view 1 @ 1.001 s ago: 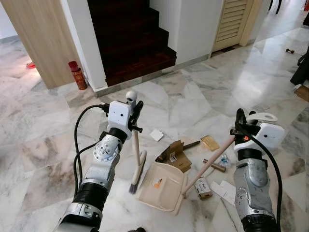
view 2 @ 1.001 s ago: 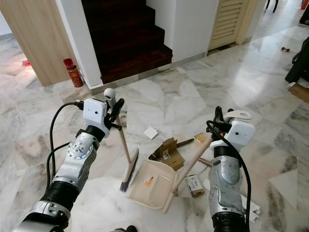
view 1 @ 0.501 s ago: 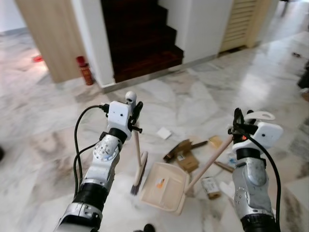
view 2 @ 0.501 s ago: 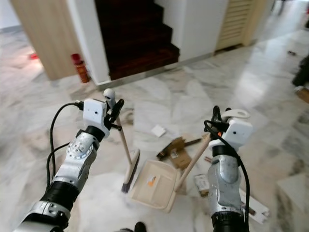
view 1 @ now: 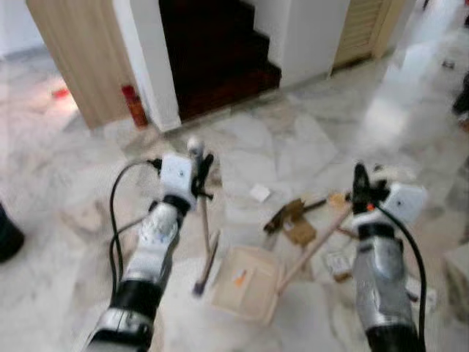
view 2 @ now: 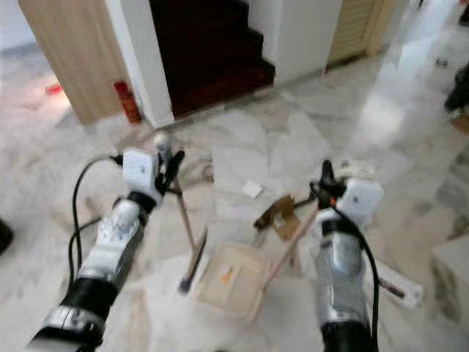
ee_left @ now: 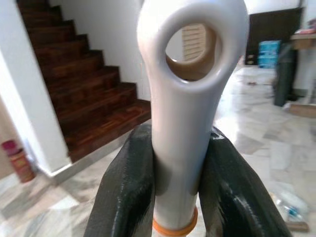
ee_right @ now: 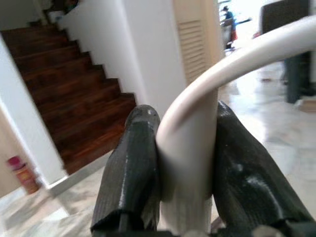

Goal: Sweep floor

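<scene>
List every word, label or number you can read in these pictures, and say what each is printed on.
No text can be read.
Dustpan: an orange sticker, too blurred to read.
Cardboard scraps and the small box on the floor: any print is too blurred to read.
Red canister by the wall: no legible marking.
Broom handle in the left pincer and the dustpan handle in the right pincer: plain, no print.
</scene>
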### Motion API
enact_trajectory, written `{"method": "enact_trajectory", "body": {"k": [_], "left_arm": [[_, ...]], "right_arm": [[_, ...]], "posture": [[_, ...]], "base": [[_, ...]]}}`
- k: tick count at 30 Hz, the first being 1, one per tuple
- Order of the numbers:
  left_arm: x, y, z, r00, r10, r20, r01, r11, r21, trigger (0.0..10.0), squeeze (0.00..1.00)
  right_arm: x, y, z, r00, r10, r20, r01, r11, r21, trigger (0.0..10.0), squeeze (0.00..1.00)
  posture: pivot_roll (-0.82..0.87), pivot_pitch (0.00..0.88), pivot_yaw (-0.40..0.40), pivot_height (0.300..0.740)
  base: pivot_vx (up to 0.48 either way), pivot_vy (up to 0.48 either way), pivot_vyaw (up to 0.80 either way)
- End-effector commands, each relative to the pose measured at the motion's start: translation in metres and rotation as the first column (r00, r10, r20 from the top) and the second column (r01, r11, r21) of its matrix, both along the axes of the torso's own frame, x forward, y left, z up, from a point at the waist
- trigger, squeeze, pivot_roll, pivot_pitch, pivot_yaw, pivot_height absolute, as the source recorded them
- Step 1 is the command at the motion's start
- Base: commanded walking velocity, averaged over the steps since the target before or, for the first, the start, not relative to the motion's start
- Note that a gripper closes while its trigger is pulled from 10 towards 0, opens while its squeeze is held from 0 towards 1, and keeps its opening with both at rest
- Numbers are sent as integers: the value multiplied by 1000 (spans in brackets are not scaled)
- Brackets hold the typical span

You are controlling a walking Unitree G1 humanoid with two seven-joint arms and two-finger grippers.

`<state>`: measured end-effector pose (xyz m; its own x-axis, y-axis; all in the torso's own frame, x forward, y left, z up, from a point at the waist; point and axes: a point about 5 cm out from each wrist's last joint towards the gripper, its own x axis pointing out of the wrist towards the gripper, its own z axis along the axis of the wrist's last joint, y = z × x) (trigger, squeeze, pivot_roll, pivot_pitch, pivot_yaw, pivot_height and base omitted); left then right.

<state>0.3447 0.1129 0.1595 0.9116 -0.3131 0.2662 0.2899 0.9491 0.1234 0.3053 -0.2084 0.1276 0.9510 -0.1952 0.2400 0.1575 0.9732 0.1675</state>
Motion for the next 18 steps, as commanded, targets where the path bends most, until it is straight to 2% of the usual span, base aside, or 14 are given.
{"method": "enact_trajectory", "body": {"k": [1, 18], "left_arm": [[0, 1, 12, 999, 3, 51, -2, 1000, -11, 10000, 0], [0, 4, 12, 999, 11, 48, -11, 1000, -11, 10000, 0]], "right_arm": [[3, 4, 13, 998, 15, 55, -16, 1000, 5, 10000, 0], [4, 5, 14, 998, 29, 54, -29, 1000, -2, 10000, 0]], "posture": [[65, 55, 12, 740], [70, 64, 11, 740]], "base": [[0, 270, 0], [0, 272, 0]]}}
